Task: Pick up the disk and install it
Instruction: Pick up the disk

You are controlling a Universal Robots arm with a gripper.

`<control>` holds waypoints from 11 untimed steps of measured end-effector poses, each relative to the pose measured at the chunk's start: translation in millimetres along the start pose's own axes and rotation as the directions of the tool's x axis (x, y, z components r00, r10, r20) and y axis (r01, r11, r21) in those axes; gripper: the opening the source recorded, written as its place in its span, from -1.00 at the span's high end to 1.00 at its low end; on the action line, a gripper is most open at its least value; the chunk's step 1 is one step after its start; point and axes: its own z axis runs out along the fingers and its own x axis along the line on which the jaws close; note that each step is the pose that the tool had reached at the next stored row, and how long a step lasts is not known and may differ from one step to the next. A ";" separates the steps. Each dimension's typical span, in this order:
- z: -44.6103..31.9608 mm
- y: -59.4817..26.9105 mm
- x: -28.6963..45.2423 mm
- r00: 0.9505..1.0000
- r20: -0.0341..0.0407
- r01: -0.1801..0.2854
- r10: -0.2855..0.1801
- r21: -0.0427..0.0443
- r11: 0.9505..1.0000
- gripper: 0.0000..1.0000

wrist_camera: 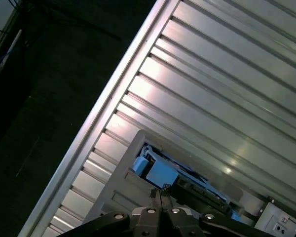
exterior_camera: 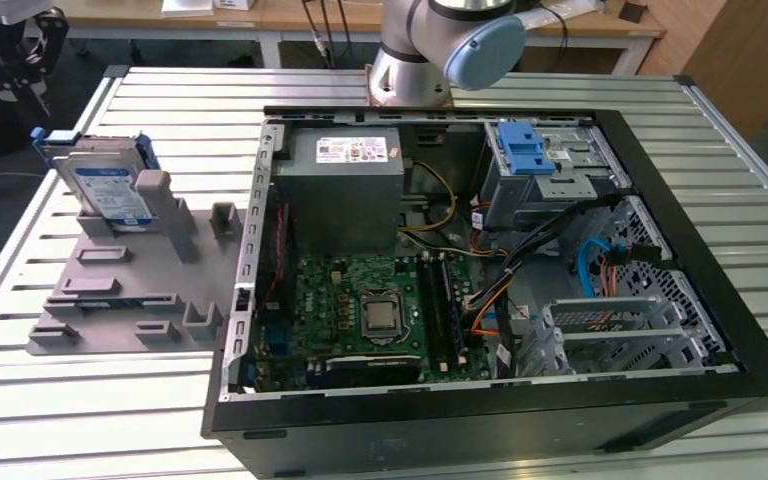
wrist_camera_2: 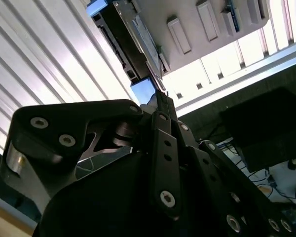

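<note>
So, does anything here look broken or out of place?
Nothing stands out. The disk stands on edge in the grey holder, beside the open computer case; no spill or damage shows.

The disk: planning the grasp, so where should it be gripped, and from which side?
Probably pinch the disk across its two flat faces near the top edge, coming from above: it stands on edge in the grey holder, whose posts cover its lower part.

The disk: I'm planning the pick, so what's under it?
The disk stands on edge in the grey fixture on the slatted table. The fixture hides its lower edge.
</note>
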 end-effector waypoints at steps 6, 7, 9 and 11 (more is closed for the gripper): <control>0.5 0.0 0.0 0.995 0.000 0.097 -0.097 0.000 0.995 0.79; 0.6 0.0 0.0 0.994 -0.001 0.113 -0.113 0.000 0.994 0.79; 0.8 0.0 0.0 0.989 -0.002 0.148 -0.148 0.000 0.989 0.79; 1.1 0.0 0.0 0.983 -0.002 0.184 -0.184 0.000 0.983 0.79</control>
